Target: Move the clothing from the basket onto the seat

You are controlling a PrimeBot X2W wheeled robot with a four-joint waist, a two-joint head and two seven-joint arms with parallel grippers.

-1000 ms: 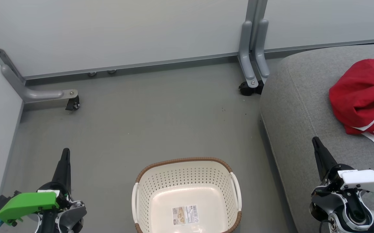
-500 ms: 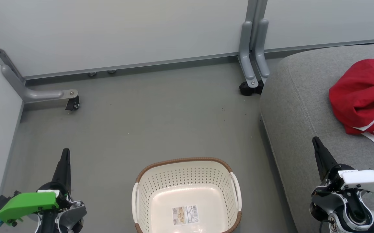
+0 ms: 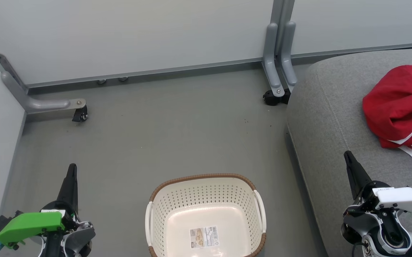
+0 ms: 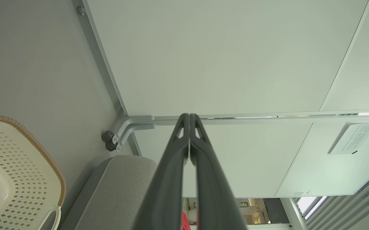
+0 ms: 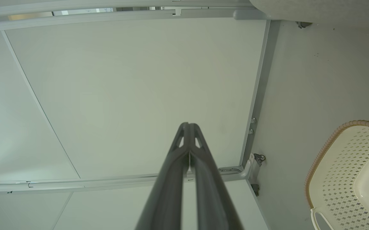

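Head view: clothing (image 3: 395,103) on seat (image 3: 334,135), basket (image 3: 202,176) on floor (image 3: 173,135), both grippers closed

Right of frame: red clothing with white trim, bunched in a heap on the grey seat and running off the right edge, a white piece poking out beneath the heap. Well apart from the basket.

Lower middle: cream basket, upright on the floor just left of the seat's edge, cut by the bottom edge, sticker (image 3: 203,236) plain on its bottom.

Lower left: left gripper (image 3: 72,167) above a green cover (image 3: 29,223), fingers pressed together, pointing up the frame, left of the basket and not touching it.

Lower right: right gripper (image 3: 346,154) above a white cover (image 3: 402,198), fingers likewise together, gripping nothing, overlapping the seat in the frame, below the clothing and clear of it.

Top of frame: pale panels (image 3: 138,35), a caster (image 3: 80,116) below them at left.

Left wrist view: own two fingers meeting at the tips in mid-frame. Basket at lower left, seat corner at the bottom, a sliver of red at the bottom edge between the fingers.

Right wrist view: fingers closed tip to tip in mid-frame. Basket at lower right, floor along the right side, panels across the rest.
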